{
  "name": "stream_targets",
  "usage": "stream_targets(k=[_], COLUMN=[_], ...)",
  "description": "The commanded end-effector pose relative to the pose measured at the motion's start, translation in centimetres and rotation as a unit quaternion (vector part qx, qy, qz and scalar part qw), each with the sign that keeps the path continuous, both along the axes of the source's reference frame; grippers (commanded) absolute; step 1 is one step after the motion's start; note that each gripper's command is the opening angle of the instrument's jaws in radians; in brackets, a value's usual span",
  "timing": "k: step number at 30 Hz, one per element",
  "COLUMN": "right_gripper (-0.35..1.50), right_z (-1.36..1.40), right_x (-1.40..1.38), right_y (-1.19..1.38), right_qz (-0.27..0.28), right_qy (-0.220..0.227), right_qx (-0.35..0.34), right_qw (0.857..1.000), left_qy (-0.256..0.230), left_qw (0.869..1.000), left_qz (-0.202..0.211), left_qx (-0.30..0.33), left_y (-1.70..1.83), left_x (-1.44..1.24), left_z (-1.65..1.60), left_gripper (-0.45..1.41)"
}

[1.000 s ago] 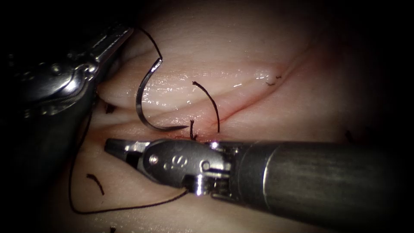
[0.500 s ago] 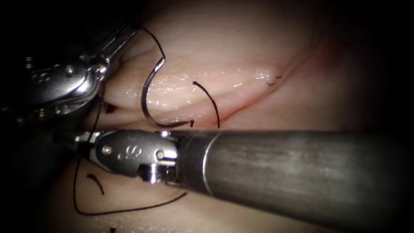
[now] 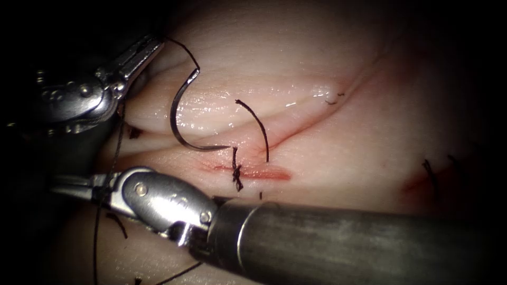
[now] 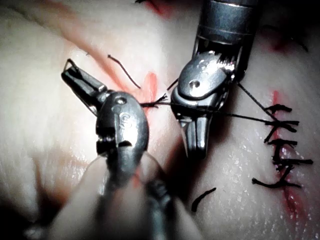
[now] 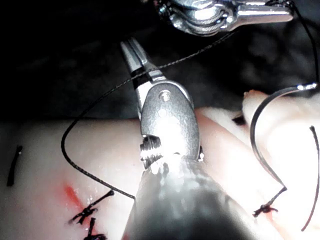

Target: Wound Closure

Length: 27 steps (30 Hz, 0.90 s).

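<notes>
The curved needle [image 3: 177, 132] hangs over the tissue [image 3: 296, 63] left of the knot [image 3: 236, 170], its point resting at the cut [image 3: 296, 132]; I cannot tell whether it has entered. My left tool [image 3: 150, 47] is up at the left, jaws shut on the thread [image 3: 182, 47] just behind the needle's tail. That thread drops down and crosses my right tool [image 3: 66, 184], whose jaws are shut and point left. In the right wrist view the thread [image 5: 100, 95] lies over the shut jaws of my right tool [image 5: 131, 52], not between them, with the needle [image 5: 257, 130] beside.
A red smear of fluid [image 3: 264, 173] lies beside the knot. Loose cut thread ends [image 3: 430, 174] sit on the right. Earlier stitches [image 4: 280, 150] run along a closed part of the cut. The right tool's shaft [image 3: 343, 243] spans the near tissue.
My right tool has slid left and down, uncovering the knot and red smear. The slack thread loop at lower left has drawn straighter. The left tool and needle barely moved.
</notes>
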<state>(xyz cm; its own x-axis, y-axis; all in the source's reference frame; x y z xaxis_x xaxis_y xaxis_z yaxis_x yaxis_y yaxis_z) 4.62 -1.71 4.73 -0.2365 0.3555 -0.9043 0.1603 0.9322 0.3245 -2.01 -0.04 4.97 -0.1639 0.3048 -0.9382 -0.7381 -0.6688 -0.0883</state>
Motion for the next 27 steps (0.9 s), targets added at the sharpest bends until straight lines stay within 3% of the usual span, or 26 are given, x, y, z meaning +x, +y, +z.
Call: stream_targets(k=[1, 8, 18, 21, 25, 27], right_gripper=[-0.35, -0.35, -0.35, -0.03, 0.59, 0.74], right_z=[-0.01, -0.14, -0.38, -0.43, -0.47, -0.48], right_x=[0.01, -0.20, -0.35, -0.34, -0.41, -0.47], right_y=[-0.04, 0.05, 0.22, 0.26, 0.34, 0.39], right_qz=[0.001, 0.017, 0.046, 0.058, 0.090, 0.103], right_qy=[0.009, 0.057, 0.085, 0.090, 0.074, 0.070], right_qx=[0.004, 0.025, 0.076, 0.088, 0.099, 0.105], right_qw=[1.000, 0.998, 0.992, 0.990, 0.988, 0.987], left_qy=[-0.003, 0.003, 0.010, 0.014, 0.017, 0.014], left_qw=[1.000, 1.000, 0.999, 0.998, 0.998, 0.998], left_qz=[0.003, 0.018, 0.017, 0.014, 0.005, -0.003], left_qx=[-0.002, -0.025, -0.048, -0.051, -0.056, -0.062], left_y=[-0.04, -0.13, -0.41, -0.49, -0.60, -0.66], left_x=[-0.02, 0.18, 0.24, 0.21, 0.17, 0.18], left_z=[0.09, 0.33, 0.50, 0.50, 0.46, 0.41], left_gripper=[-0.45, -0.45, -0.45, -0.45, -0.45, -0.45])
